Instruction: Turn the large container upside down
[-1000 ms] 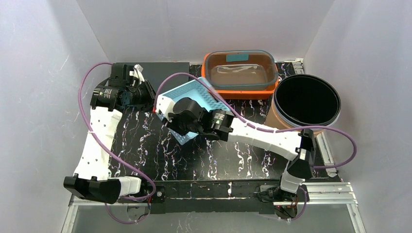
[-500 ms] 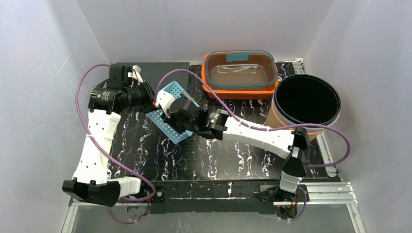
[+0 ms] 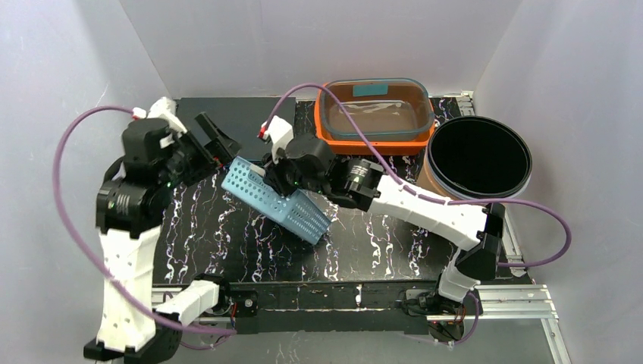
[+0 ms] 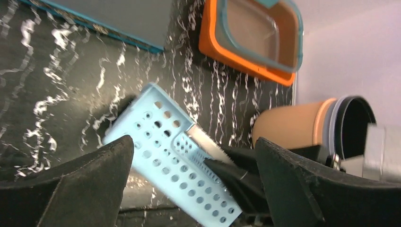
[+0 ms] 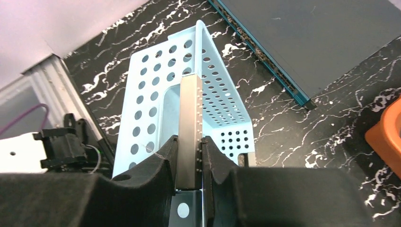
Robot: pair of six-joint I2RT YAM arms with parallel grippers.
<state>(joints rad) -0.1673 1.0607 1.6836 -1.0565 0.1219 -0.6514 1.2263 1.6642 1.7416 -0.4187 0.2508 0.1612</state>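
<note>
My right gripper (image 5: 189, 142) is clamped on one perforated wall of the blue basket (image 5: 156, 109), with one finger on each face of that wall. The basket hangs tilted near the middle of the desk (image 3: 356, 250), a little toward the left edge, its lower end pointing at the near edge. I cannot tell whether it touches the desk. My left gripper (image 4: 191, 142) is spread wide and holds nothing, just left of the basket over the grey mat (image 3: 254, 114) in the far left corner. An orange tray (image 3: 379, 144) sits at the far edge, and a round tub (image 4: 288, 125) in the far right corner.
</note>
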